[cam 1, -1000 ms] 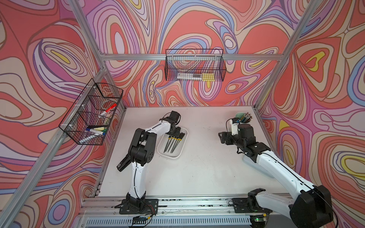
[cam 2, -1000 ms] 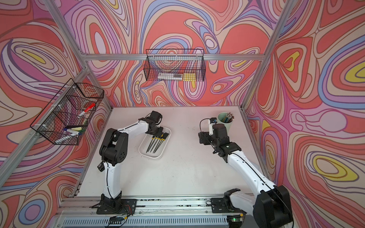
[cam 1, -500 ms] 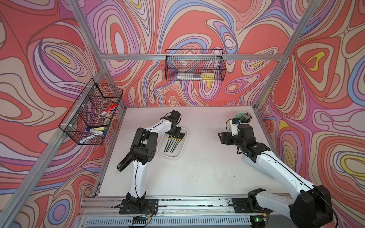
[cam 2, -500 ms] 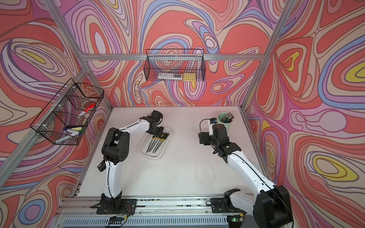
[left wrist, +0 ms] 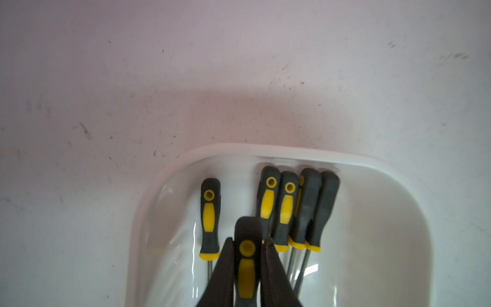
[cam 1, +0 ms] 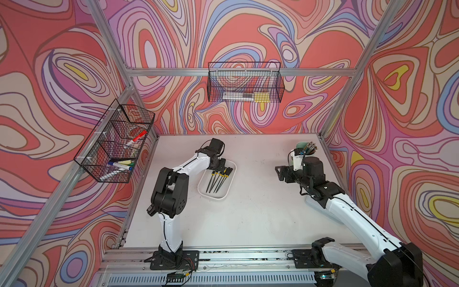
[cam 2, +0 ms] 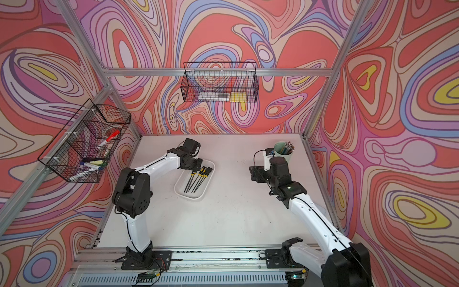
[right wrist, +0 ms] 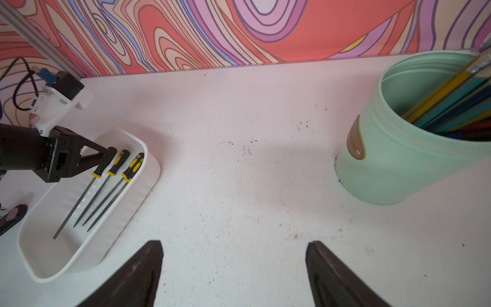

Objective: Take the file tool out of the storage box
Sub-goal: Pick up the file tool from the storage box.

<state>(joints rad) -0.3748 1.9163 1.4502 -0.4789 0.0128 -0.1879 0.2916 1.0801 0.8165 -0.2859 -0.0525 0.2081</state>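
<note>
**One file tool (left wrist: 247,273) clamped in the left gripper (left wrist: 248,240), inside the storage box (left wrist: 239,148)**

In the left wrist view the left gripper's fingers (left wrist: 225,265) are closed tight on the file tool's black-and-yellow handle. They cover the handle's sides, and the frame's edge cuts off the shaft. In both top views the gripper's body hides the held handle and the far end of the storage box (cam 1: 214,197).

The right wrist view shows more. The held file's shaft (right wrist: 75,206) slants down into the box (right wrist: 87,261). Its tip appears to touch the floor, though the view is too distant to be sure. The other files (left wrist: 283,207) lie side by side in the box, just beside the held one.

The right gripper (right wrist: 233,243) hangs wide open and empty above the bare table (right wrist: 239,172). It is well apart from the box and near the mint-green pencil cup (right wrist: 393,164), which the frame cuts off.
</note>
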